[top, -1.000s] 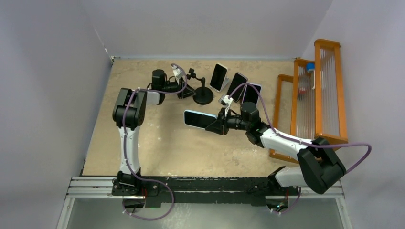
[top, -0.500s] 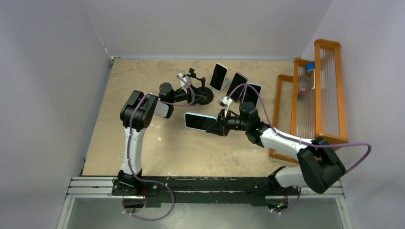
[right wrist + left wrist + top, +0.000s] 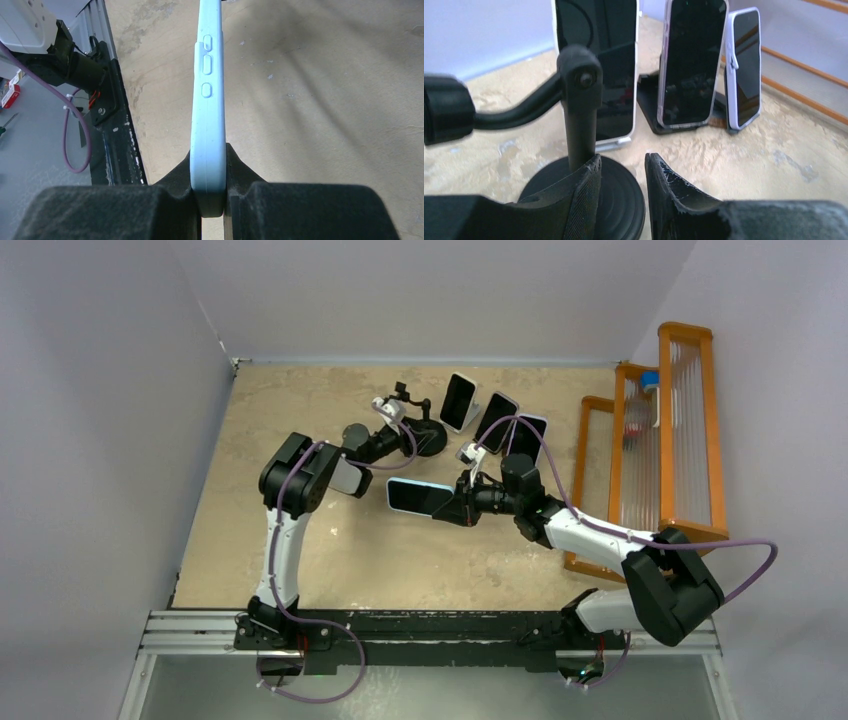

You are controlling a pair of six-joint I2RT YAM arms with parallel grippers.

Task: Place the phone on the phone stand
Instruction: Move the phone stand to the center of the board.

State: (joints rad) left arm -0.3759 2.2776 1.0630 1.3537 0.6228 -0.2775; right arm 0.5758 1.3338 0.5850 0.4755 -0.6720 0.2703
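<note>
Tan, sandy-textured surface [image 3: 325, 427], scuffed and patchy. Black phone stand [image 3: 425, 440] sits on it far-centre: round base flat on the surface, upright post w/ a jointed arm on top. Just right of it, 3 phones propped upright in a row: white-cased phone [image 3: 458, 401] nearest the stand, dark phone [image 3: 495, 420] in the middle on a black holder, lilac-cased phone [image 3: 527, 436] at the right end. Orange-framed rack [image 3: 585, 440] along the surface's right edge, well apart from the stand.
</note>
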